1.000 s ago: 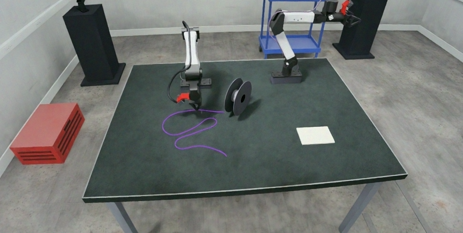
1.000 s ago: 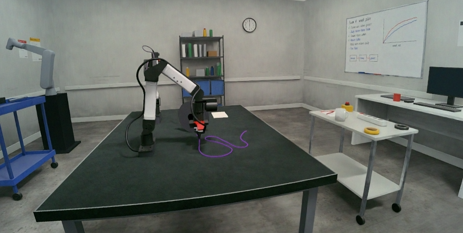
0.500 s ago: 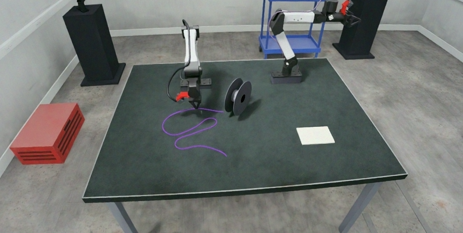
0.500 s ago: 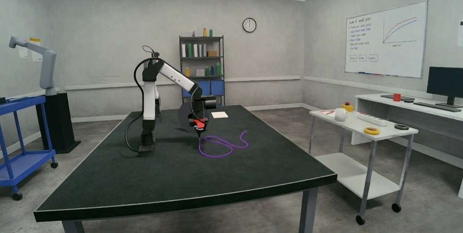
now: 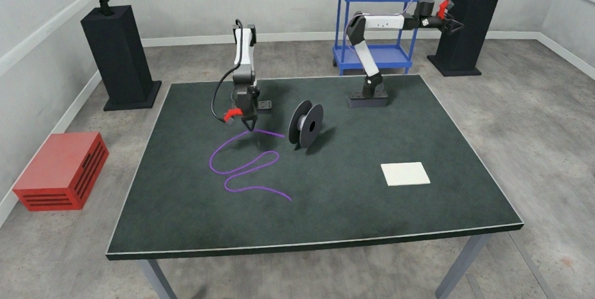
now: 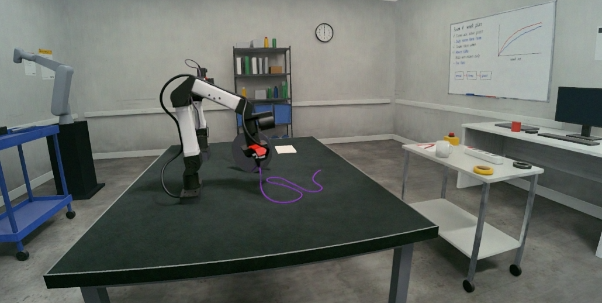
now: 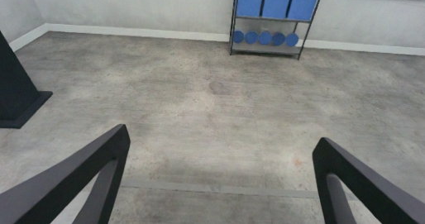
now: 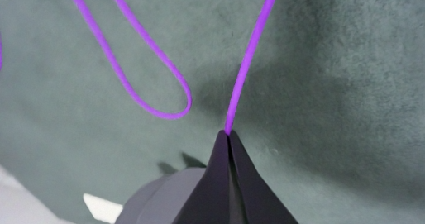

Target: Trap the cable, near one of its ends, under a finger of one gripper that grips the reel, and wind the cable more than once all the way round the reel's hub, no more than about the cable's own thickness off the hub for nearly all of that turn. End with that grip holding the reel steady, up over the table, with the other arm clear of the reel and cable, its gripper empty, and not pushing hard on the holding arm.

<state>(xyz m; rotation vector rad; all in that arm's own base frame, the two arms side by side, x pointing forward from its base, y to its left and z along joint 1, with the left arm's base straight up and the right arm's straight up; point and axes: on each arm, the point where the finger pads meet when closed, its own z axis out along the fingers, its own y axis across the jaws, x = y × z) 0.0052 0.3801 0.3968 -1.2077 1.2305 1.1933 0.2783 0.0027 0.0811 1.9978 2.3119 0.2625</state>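
Cable (image 5: 251,187) (image 6: 286,203) (image 8: 246,64), light and limp I judge, lies at the reel's (image 5: 307,138) (image 6: 239,157) (image 8: 157,199) nine o'clock, top view. My right gripper (image 5: 250,129) (image 6: 259,165) (image 8: 226,137) pinches it, the best hold being near that end; my left gripper (image 5: 461,26) (image 7: 222,138) gapes wide.

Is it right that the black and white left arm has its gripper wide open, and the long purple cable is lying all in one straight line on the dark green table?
No, the long purple cable isn't straight: the top view shows it curving in loops on the dark green table. The rest is right.
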